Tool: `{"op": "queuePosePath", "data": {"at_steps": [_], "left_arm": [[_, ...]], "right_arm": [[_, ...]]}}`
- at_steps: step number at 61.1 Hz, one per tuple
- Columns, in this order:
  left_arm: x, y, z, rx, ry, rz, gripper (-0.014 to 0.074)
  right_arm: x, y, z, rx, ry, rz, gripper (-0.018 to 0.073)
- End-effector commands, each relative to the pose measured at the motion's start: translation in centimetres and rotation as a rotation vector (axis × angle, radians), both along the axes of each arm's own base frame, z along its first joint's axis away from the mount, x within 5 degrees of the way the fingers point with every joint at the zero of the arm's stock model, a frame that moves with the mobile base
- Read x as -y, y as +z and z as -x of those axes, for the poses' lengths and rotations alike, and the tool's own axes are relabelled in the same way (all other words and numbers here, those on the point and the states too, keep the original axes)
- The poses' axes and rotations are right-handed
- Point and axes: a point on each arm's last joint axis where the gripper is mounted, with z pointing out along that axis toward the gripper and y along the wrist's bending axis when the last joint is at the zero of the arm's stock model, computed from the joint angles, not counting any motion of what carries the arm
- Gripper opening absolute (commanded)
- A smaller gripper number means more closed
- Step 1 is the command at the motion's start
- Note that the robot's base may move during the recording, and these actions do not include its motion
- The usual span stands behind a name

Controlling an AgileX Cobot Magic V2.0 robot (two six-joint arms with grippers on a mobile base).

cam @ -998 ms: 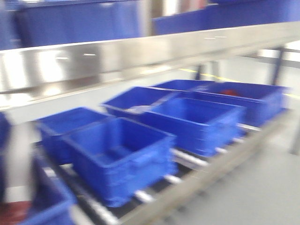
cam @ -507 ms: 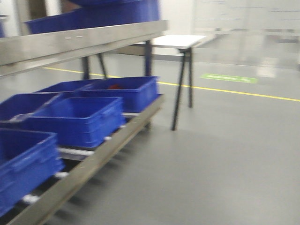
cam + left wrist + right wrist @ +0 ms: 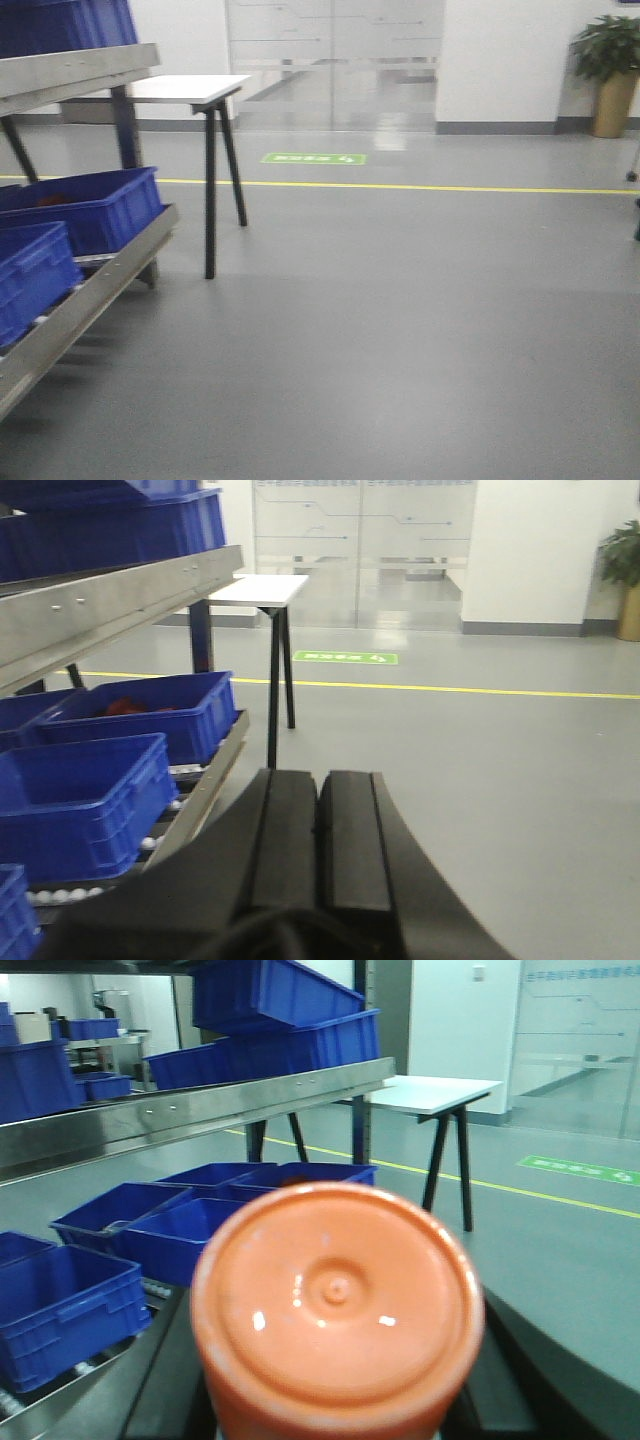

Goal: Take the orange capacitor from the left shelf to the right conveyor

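Observation:
The orange capacitor (image 3: 335, 1305) fills the right wrist view end-on, its round orange end face toward the camera. My right gripper (image 3: 337, 1390) is shut on it, with a black finger (image 3: 170, 1380) on either side. My left gripper (image 3: 320, 780) is shut and empty, pads pressed together, hanging over grey floor beside the rack. The stainless-steel left shelf (image 3: 70, 70) stands at the left edge of the front view and also shows in the left wrist view (image 3: 110, 605) and the right wrist view (image 3: 200, 1110). The right conveyor is out of view.
Blue bins (image 3: 90, 205) sit on the rack's lower roller level and more on top (image 3: 280, 1020). A white table on black legs (image 3: 190, 88) stands just past the rack. Grey floor with a yellow line (image 3: 400, 187) spreads right. A potted plant (image 3: 610, 70) stands far right.
The front view has swung to the right: the shelf and blue bins slid from the middle to the left edge, and floor, glass doors and plant came into view.

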Motion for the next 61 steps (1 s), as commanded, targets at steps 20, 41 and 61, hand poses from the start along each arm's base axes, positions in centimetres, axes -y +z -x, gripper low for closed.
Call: {"op": "queuePosePath", "data": {"at_steps": [20, 41, 61], "left_arm": [[-0.02, 0.97, 0.04, 0.081, 0.002, 0.012, -0.0105], [-0.02, 0.97, 0.04, 0.081, 0.002, 0.012, -0.0105], [-0.02, 0.97, 0.04, 0.081, 0.002, 0.012, -0.0105]], "right_arm": [[0.05, 1.79, 0.20, 0.105, -0.002, -0.039, 0.0059], [0.05, 1.79, 0.20, 0.105, -0.002, -0.039, 0.0059], [0.05, 1.79, 0.20, 0.105, -0.002, -0.039, 0.0059]]}}
